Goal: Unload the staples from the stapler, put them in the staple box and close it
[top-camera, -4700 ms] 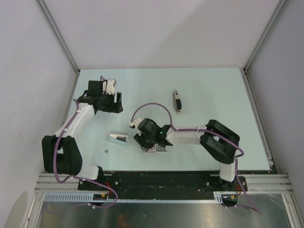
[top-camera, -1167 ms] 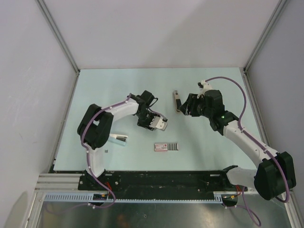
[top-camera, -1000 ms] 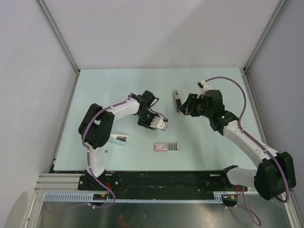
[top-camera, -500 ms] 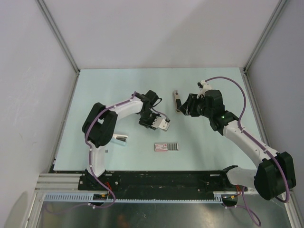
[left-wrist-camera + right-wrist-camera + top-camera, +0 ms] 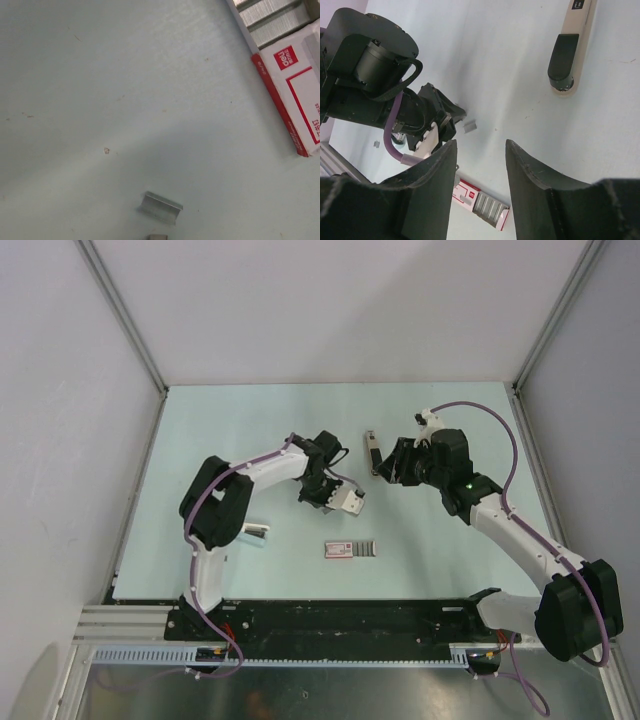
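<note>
One container on the table [image 5: 200, 420] — a small red-and-white staple box [image 5: 341, 549], sitting close to the near edge about midway along. Its tray is slid partway out with rows of silver staples [image 5: 272, 20] packed side by side in it.

A short loose staple strip [image 5: 160, 206] lies on the bare surface a bit farther in than the box, right by the tip of the left gripper [image 5: 350, 502]. Those fingers are pressed together, but I can't tell if they touch the strip.

The stapler [image 5: 567, 52] lies flat and free nearer the far edge, around the middle, black top on a beige body. The right gripper [image 5: 481, 145] hovers just beside it on the right-edge side, fingers spread, the staple box on the table showing between them.

A white-and-teal oblong thing [image 5: 258, 531] peeks out from behind the left arm, toward the near left corner.
</note>
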Motion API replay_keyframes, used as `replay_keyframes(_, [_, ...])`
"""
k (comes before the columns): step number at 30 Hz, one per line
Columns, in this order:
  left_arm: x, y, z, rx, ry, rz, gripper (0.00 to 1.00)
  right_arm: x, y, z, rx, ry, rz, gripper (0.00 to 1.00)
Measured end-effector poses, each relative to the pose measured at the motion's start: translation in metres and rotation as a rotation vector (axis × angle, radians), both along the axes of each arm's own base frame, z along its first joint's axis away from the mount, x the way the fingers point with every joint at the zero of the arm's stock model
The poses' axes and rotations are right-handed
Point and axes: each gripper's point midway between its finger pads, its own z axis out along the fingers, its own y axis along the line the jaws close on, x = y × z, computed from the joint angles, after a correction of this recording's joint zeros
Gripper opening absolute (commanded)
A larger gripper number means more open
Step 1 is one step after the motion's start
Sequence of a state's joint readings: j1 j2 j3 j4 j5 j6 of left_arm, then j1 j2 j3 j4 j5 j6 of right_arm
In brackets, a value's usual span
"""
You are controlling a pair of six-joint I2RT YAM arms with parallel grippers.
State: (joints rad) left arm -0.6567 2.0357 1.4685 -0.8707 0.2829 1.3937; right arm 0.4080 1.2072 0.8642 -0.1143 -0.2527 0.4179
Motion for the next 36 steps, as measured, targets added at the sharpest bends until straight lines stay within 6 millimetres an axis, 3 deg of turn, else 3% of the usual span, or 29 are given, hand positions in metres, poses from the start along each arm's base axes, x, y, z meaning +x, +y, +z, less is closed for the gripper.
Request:
replay_keyframes(8, [-0.001,-0.006,0.004,-0.028,0.039,0.122,0.06,-0.002,-0.004,0.013,0.022,-0.028,0.002,0.56])
replay_keyframes(12, [0.010,-0.015,0.029,-0.100,0.051,0.250,0.05,-0.005,-0.008,0.029,0.054,-0.063,0.011,0.59])
replay_keyframes(15, [0.029,-0.020,0.074,-0.226,0.052,0.382,0.05,-0.009,-0.006,0.042,0.089,-0.090,0.028,0.66])
replay_keyframes(20, [0.054,-0.021,0.193,-0.577,0.100,0.556,0.06,-0.020,0.004,0.058,0.141,-0.120,0.103,0.78])
replay_keyframes(23, [0.046,-0.022,0.256,-0.757,0.180,0.580,0.07,-0.026,0.010,0.070,0.172,-0.150,0.160,0.80])
replay_keyframes(25, [0.027,-0.030,0.290,-0.852,0.293,0.552,0.08,-0.032,0.016,0.079,0.202,-0.172,0.207,0.81])
replay_keyframes(28, [-0.004,-0.046,0.321,-0.929,0.492,0.489,0.08,-0.041,0.026,0.096,0.261,-0.207,0.280,0.81])
replay_keyframes(31, [-0.028,-0.060,0.336,-0.937,0.650,0.455,0.08,-0.048,0.034,0.113,0.316,-0.247,0.336,0.81])
replay_keyframes(33, [-0.040,-0.073,0.347,-0.937,0.728,0.442,0.07,-0.052,0.038,0.125,0.347,-0.277,0.362,0.82])
replay_keyframes(36, [-0.042,-0.086,0.366,-0.958,0.803,0.464,0.07,-0.058,0.040,0.140,0.382,-0.314,0.390,0.82])
